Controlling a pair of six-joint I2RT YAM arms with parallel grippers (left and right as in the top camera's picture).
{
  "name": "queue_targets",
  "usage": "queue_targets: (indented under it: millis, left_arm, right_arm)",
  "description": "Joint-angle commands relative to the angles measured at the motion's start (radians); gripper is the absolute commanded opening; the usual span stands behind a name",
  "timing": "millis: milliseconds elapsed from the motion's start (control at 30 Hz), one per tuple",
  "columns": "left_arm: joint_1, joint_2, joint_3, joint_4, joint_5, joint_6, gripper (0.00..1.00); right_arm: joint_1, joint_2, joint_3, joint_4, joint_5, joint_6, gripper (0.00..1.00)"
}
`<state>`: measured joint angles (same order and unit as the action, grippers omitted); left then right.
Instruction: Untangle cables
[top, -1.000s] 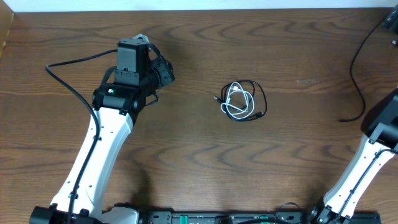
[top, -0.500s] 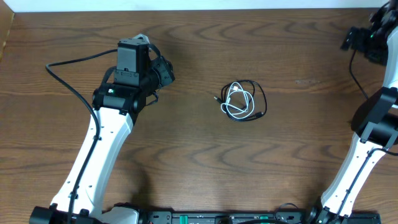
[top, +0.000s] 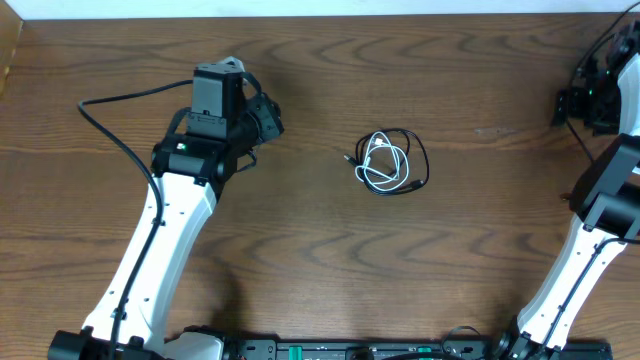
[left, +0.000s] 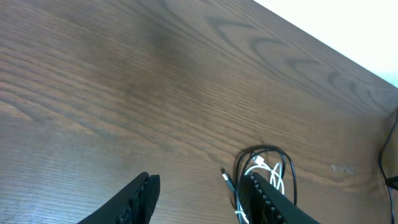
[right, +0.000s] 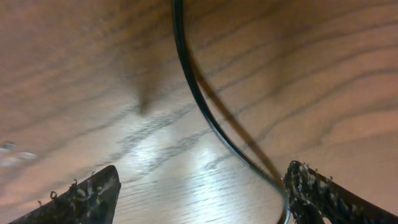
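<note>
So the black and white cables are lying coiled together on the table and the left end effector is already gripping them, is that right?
Not quite: the left end effector is open and holds nothing. The left wrist view shows the cables coiled together on the table, apart from it.

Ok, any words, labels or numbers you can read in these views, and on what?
None readable. The brown wood-grain table is unmarked; the coiled thin black cord and thin white cord show no print; the left arm's black wrist housing bears no legible label.
The green-and-black strip along the overhead view's bottom edge is too small to read.
</note>
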<state>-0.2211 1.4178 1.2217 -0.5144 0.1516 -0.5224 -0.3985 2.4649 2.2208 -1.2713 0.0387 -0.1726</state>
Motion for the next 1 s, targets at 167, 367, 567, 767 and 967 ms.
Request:
queue_targets:
  millis: [167, 367, 567, 767, 967]
  left_arm:
    - [-0.023, 0.008, 0.013, -0.001, -0.006, 0.014, 0.47]
    - [-0.023, 0.008, 0.013, -0.001, -0.005, 0.014, 0.47]
    - [-0.023, 0.008, 0.013, 0.003, -0.006, 0.013, 0.47]
    - [-0.023, 0.008, 0.013, 0.015, -0.006, 0.013, 0.47]
    - [-0.023, 0.008, 0.013, 0.036, -0.005, 0.013, 0.47]
  right_arm:
    - [-0.035, -0.037, -0.095, 0.119, 0.022, -0.140, 0.62]
    - [-0.042, -0.037, -0.143, 0.145, 0.023, -0.177, 0.29]
    - [-0.047, -0.040, -0.119, 0.137, 0.020, -0.115, 0.01]
    - [-0.039, -0.122, -0.061, 0.126, -0.256, -0.067, 0.01]
    - [0.011, -0.247, -0.061, 0.080, -0.363, -0.043, 0.01]
